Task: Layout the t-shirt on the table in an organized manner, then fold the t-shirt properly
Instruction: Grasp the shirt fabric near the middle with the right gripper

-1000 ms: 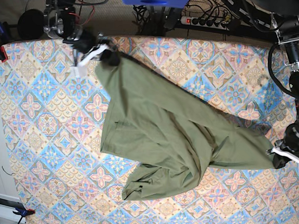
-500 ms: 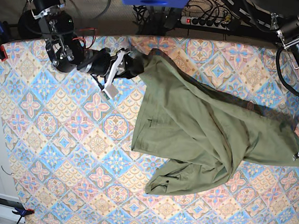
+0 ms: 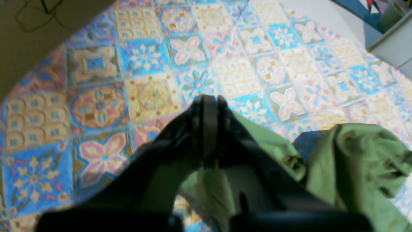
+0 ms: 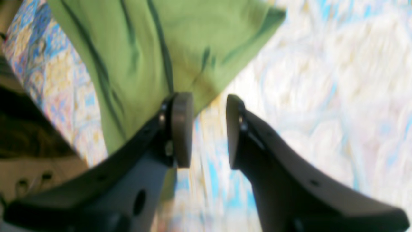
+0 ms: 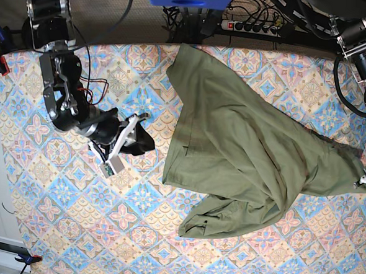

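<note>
Spreading is where I am, and it is not finished: the t-shirt (image 5: 244,147) lies on the worktop (image 5: 53,228) toward its far and right side as a slanted, rumpled mass, with one corner at the far edge, another drawn out to the right edge and a bunched lobe curling under at the near side. No fold has been made, so squaring it up and all the folding are left, as I judge it. My left claw (image 3: 207,106) is clenched on a pinch of the green cloth at that right-hand corner. My right claw (image 4: 207,129) is released, its jaws apart with only patterned cloth between them, one pad just beside the shirt's edge. In the base view the left claw is almost cut off at the frame edge. Both wrist views are blurred, and I cannot make out sleeves or collar anywhere.
</note>
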Action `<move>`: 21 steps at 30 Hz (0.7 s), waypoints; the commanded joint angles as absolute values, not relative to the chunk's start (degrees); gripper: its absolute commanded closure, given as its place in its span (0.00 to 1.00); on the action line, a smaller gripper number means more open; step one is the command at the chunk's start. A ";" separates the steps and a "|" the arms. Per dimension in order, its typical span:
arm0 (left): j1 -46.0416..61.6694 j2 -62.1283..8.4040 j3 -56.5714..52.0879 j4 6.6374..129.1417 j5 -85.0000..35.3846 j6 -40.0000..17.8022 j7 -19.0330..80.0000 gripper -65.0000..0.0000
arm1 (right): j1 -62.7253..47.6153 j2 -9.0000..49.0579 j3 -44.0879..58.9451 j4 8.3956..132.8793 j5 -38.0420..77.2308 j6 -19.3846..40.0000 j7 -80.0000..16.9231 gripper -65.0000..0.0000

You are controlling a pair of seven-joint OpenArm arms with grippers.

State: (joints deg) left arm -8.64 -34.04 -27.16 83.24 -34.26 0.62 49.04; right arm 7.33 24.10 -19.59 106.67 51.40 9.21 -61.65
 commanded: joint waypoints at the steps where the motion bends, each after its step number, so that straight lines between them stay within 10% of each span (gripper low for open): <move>1: -9.27 -35.12 -26.68 84.26 -34.86 0.13 47.78 1.00 | 10.33 22.73 -20.18 106.42 53.05 9.80 -60.18 0.73; 11: -4.26 -32.84 -24.13 84.44 -35.30 0.22 47.78 0.78 | 19.30 14.81 -29.85 90.95 38.99 9.80 -56.22 0.73; 21: 2.33 -32.75 -24.31 84.70 -39.69 0.22 47.78 0.78 | 25.01 8.04 -36.26 76.18 23.52 9.80 -49.45 0.70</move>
State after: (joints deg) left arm 2.74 -31.29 -23.81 83.64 -39.64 0.21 48.62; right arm 22.98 8.99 -36.38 74.94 22.59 9.19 -51.29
